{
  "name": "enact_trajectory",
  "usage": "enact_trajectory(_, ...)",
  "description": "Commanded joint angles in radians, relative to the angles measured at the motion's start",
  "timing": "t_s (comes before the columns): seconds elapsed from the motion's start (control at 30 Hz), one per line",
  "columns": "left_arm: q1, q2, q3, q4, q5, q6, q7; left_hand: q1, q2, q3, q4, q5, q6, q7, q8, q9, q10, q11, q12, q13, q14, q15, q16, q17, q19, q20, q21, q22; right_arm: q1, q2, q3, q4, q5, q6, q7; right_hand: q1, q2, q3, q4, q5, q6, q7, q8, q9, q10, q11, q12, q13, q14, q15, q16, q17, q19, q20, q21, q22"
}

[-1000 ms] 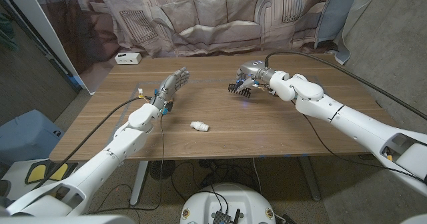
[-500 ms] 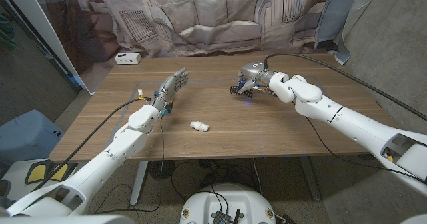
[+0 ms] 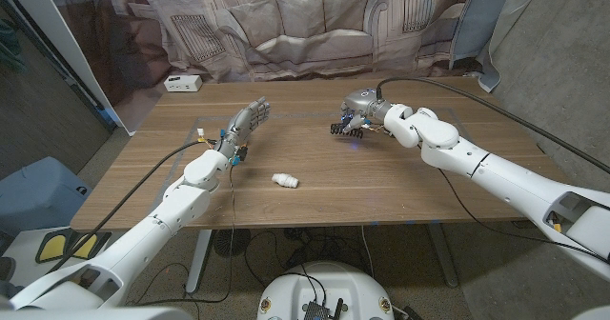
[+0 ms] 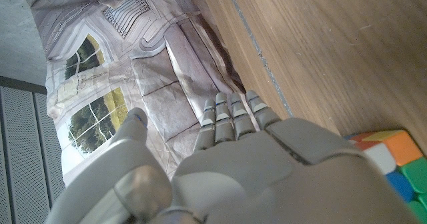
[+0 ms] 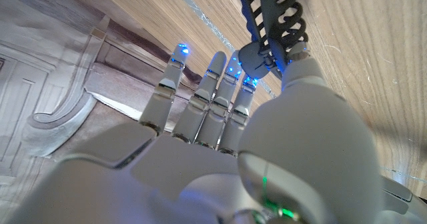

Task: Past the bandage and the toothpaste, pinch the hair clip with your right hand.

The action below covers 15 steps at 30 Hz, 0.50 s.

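The black claw hair clip (image 3: 337, 126) sits at the far middle of the wooden table (image 3: 381, 182), right at the fingertips of my right hand (image 3: 367, 106). The right wrist view shows the clip (image 5: 273, 11) with its hinge end pinched between the thumb and a finger of that hand (image 5: 220, 157), while the other fingers (image 5: 167, 84) stretch out straight. A small white roll (image 3: 285, 180), like a bandage, lies nearer the front, left of centre. My left hand (image 3: 246, 122) stands open at the left with fingers straight and holds nothing.
A colourful puzzle cube (image 3: 235, 152) lies beside my left wrist and is also seen in the left wrist view (image 4: 393, 161). A white box (image 3: 181, 83) sits at the far left corner. A printed curtain (image 3: 286, 25) hangs behind the table.
My right hand and the clip have shifted very slightly to the right and away. The left arm and the white roll have not moved.
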Motion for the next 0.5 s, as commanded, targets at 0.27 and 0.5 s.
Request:
enact_trajectory(0.27,0.009,0.004,-0.002,-0.012,-0.002,0.006,0.005,-0.006,-0.001,0.006,-0.001,0.0,0.008,0.0,0.003,0.002,0.005,0.001,-0.003,0.002,0.007,-0.002,0.0,0.002,-0.005,-0.003,0.003,0.005,0.001,-0.001,-0.005,-0.012,-0.026,-0.023,0.044,-0.001,0.01,-0.006,0.002,0.002,-0.008,-0.021,-0.02,0.001,-0.012,-0.001,-0.026,-0.021,-0.018,-0.048,-0.006,-0.008,0.002,0.011,-0.001,0.003)
enact_trajectory(0.5,0.014,0.013,-0.004,-0.029,0.005,0.009,0.011,-0.006,-0.002,0.007,-0.001,0.0,0.008,0.0,0.003,0.002,0.006,0.002,-0.003,0.002,0.007,-0.002,0.0,0.002,-0.005,-0.004,0.003,0.005,-0.001,-0.002,-0.005,-0.017,-0.035,-0.028,0.049,-0.008,0.011,-0.008,0.002,-0.006,-0.014,-0.02,-0.036,0.001,-0.021,0.007,-0.052,-0.045,-0.034,-0.056,-0.005,-0.013,-0.01,0.02,-0.004,0.003)
